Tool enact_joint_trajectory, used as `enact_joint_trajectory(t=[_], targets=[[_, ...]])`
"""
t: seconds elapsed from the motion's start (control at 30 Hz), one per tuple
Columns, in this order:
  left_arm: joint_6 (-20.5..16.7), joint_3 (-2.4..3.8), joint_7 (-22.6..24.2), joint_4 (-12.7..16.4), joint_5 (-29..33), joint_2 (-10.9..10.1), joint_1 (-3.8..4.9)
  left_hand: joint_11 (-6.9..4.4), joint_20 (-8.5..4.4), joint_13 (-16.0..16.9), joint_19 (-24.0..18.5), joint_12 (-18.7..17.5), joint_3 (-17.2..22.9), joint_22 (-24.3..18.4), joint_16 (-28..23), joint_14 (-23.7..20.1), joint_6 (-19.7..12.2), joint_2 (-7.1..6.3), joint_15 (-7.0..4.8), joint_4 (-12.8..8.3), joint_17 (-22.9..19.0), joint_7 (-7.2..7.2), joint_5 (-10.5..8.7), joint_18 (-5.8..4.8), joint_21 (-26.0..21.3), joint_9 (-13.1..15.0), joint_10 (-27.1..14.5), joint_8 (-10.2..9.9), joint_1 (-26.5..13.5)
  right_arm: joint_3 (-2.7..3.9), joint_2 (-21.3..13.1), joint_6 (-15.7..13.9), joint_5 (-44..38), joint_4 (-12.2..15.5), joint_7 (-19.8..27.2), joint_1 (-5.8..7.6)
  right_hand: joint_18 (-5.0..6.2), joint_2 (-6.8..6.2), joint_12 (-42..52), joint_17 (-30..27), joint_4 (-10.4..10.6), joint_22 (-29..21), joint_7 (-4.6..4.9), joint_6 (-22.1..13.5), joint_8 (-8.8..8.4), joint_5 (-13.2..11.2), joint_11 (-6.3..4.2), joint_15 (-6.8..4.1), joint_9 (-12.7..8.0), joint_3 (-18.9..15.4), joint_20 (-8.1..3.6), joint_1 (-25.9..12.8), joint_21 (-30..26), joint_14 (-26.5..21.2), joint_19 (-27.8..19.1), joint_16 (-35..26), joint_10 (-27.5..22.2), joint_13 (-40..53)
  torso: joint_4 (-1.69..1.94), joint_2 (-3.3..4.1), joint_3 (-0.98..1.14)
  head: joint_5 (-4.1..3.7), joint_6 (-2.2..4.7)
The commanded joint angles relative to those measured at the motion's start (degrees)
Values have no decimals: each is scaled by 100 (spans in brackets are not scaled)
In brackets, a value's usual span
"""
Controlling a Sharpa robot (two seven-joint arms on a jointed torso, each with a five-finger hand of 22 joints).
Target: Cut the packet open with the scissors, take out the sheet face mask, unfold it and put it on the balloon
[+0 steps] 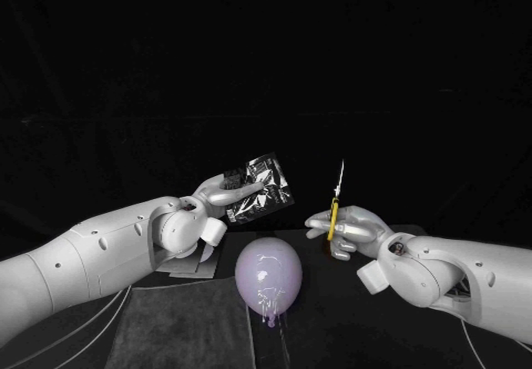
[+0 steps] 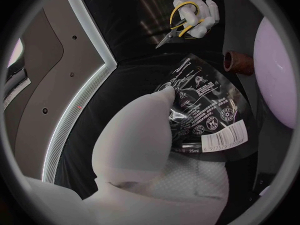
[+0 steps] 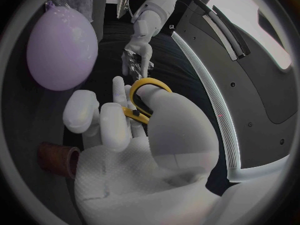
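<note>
**Left hand [image 1: 227,194] holding the packet, right hand [image 1: 349,231] holding the scissors**

A glossy black sheet-mask packet [image 1: 261,187] with a printed barcode is pinched at one edge by the left hand and held up off the desk [image 1: 344,323]. Yellow-handled scissors [image 1: 336,201] are gripped in the right hand, with the fingers through the loops and the blades pointed upward. The blades are set well apart from the packet. A lilac balloon [image 1: 270,273] is seen lower down, at the desk, between the two arms.
</note>
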Motion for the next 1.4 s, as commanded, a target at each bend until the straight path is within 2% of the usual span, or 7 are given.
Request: enact_joint_trajectory(t=[0.03, 0.27, 0.5, 1.03, 1.13, 1.27, 1.4], targets=[[289, 5, -285, -23, -237, 79, 32, -60, -12, 3, 44, -26, 46, 6, 22, 30, 6, -21, 9, -14, 9, -11, 22, 56, 33, 510, 118, 117, -47, -4, -152, 512, 108, 215, -198, -129, 18, 111, 37, -7, -102, 76, 1, 90, 26, -211, -510, -61, 16, 121, -62, 149, 8, 2, 14, 18, 1357, 97, -5, 7, 8, -92, -56], [293, 4, -364, -3, -273, 120, 51, -58, -15, 0, 40, -45, 114, 7, 18, 21, -8, -53, 11, -29, 23, -10, 22, 53, 41, 531, 117, 125, -88, -15, -386, 670, 490, 517, -230, -334, 10, 284, 3406, 1209, -582, 113, -272, 175, 620, -274, -697, -223, 764, 334, -195, 284, -26, 293, 34, 707, 1396, 3468, -3, 0, 20, -201, -149], [283, 3, -398, 32, -282, 103, 55, -56, -16, -1, 38, -54, 141, 8, 15, 16, -14, -65, 13, -35, 28, -10, 22, 52, 43, 540, 116, 128, -106, -22, -552, 653, 339, 633, -631, -397, -44, 67, 7814, 2742, -97, 275, -502, 355, 1648, -313, -900, -351, 2021, 67, -308, -542, 234, 506, 199, 1496, 1781, 7861, -6, 5, 5, -293, -235], [330, -9, -505, 81, -291, 74, 46, -54, -15, -5, 29, -75, 195, 7, 6, 2, -26, -94, 17, -49, 37, -12, 22, 50, 46, 556, 108, 133, -140, -40, -637, 292, -368, 684, -1405, -416, -167, 395, 7964, 3353, 333, 694, -786, 961, 3854, -373, -1122, -539, 4148, -285, -488, -715, 932, 618, 464, 1753, 1814, 8005, 16, 9, -8, -370, -352], [374, -10, -584, 93, -316, 67, 46, -53, -15, -5, 29, -75, 196, 7, 6, 3, -26, -94, 17, -49, 37, -12, 22, 50, 46, 556, 108, 133, -141, -41, -630, 531, -413, 685, -1441, -417, -161, 545, 7964, 3353, 242, 689, -790, 776, 3614, -373, -1130, -550, 4112, -147, -501, -575, 901, 618, 449, 1753, 1814, 8005, 13, 7, -6, -345, -357], [464, -11, -773, 96, -420, 65, 46, -55, -16, -3, 29, -76, 215, 8, 8, 9, -23, -100, 15, -56, 42, -11, 21, 52, 49, 563, 116, 138, -151, -40, -642, 779, -538, 761, -1415, -415, -101, 478, 7964, 3138, 317, 560, -686, 82, 2463, -375, -1049, -494, 3689, -150, -477, -754, 534, 567, 291, 1668, 1814, 8005, 6, 4, 4, -313, -352], [518, -11, -914, 76, -481, 82, 46, -56, -17, -2, 34, -77, 232, 10, 11, 16, -21, -107, 13, -61, 47, -10, 21, 53, 54, 570, 125, 143, -164, -39, -679, 798, -635, 829, -1354, -406, -65, 357, 7964, 2957, 391, 477, -629, 11, 2192, -374, -997, -456, 3513, -218, -448, -875, 312, 523, 197, 1589, 1814, 8005, 1, -1, 3, -325, -354]])
